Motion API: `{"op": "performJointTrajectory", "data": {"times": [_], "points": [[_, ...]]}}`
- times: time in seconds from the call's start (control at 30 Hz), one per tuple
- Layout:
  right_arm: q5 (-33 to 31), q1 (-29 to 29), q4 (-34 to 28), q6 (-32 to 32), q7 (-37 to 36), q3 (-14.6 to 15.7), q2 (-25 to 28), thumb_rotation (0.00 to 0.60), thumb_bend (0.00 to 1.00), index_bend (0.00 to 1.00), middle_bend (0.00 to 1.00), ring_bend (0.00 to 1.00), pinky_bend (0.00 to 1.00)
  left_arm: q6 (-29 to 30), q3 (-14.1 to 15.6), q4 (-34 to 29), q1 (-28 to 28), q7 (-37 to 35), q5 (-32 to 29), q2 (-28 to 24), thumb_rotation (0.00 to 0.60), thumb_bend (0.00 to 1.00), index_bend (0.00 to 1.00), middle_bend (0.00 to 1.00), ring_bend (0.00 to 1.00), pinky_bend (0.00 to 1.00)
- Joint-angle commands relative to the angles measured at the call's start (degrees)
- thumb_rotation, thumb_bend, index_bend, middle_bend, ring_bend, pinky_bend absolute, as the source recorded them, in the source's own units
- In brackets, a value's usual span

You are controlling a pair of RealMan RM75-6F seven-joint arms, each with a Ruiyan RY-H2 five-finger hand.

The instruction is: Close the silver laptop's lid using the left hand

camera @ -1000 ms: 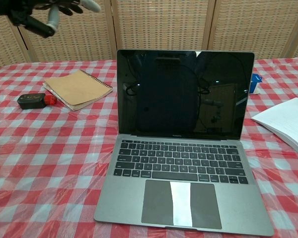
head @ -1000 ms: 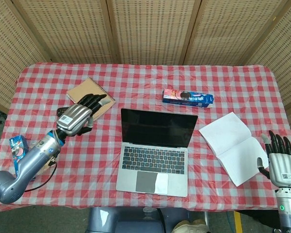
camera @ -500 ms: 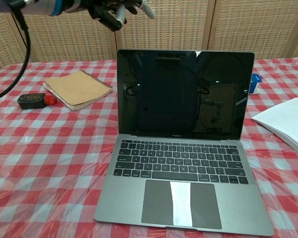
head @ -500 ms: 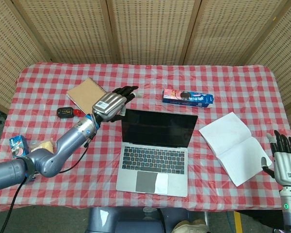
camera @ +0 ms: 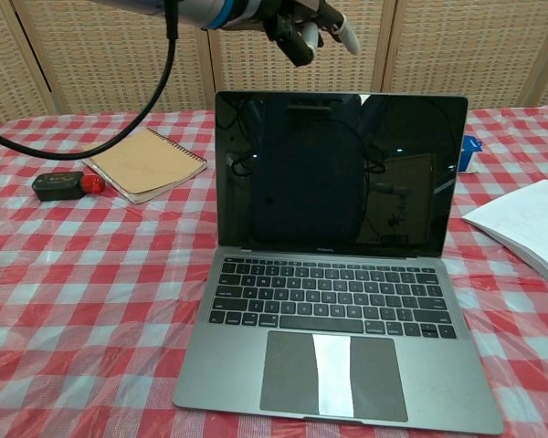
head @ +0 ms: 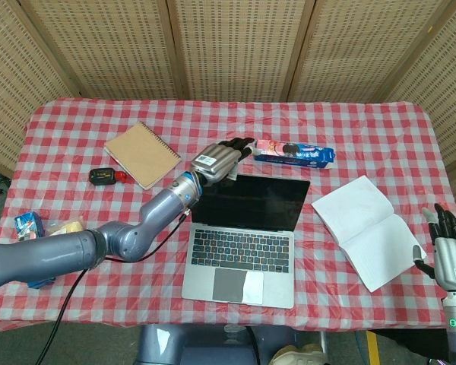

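The silver laptop [head: 243, 232] [camera: 338, 274] stands open in the middle of the table, its dark screen upright and facing me. My left hand [head: 222, 159] [camera: 306, 23] hovers just behind and above the lid's top edge, near its left part, fingers spread and holding nothing. It does not touch the lid. My right hand [head: 449, 252] hangs low at the table's right front corner, fingers apart and empty; the chest view does not show it.
A brown spiral notebook [head: 143, 153] [camera: 143, 163] and a small black-and-red device [head: 105, 176] [camera: 64, 185] lie left of the laptop. A blue snack pack [head: 294, 154] lies behind it. An open white booklet [head: 366, 228] [camera: 528, 226] lies to the right. Small packets [head: 29, 230] sit at the left edge.
My left arm has swept rightward from above the brown notebook to behind the laptop's lid. The right hand has shifted slightly. The laptop has not moved.
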State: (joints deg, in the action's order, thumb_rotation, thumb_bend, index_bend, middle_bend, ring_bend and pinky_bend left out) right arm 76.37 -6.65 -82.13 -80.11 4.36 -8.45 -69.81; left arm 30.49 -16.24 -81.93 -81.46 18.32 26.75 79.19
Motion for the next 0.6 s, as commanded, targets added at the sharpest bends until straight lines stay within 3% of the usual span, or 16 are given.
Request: {"op": "performJointTrajectory", "data": {"times": [0.03, 0.37, 0.6], "points": [[-0.2, 0.0, 0.1, 0.1, -0.4, -0.1, 0.1, 0.600, 0.66, 0.01, 0.00, 0.00, 0.00, -0.6, 2.3, 1.9, -3.6, 1.6, -3.6, 1.4, 0.600, 1.00, 0.19, 0.00, 0.06, 0.14], [-0.5, 0.0, 0.4, 0.5, -1.8, -0.1, 0.4, 0.600, 0.66, 0.01, 0.00, 0.00, 0.00, 0.4, 6.7, 4.9, -9.2, 3.5, -11.1, 4.6, 0.600, 1.00, 0.24, 0.04, 0.10, 0.19], [-0.6, 0.1, 0.4, 0.4, -2.3, -0.2, 0.6, 0.600, 0.66, 0.01, 0.00, 0.00, 0.00, 2.0, 7.2, 6.4, -10.4, 3.3, -12.8, 6.4, 0.600, 1.00, 0.36, 0.17, 0.20, 0.28]]}}
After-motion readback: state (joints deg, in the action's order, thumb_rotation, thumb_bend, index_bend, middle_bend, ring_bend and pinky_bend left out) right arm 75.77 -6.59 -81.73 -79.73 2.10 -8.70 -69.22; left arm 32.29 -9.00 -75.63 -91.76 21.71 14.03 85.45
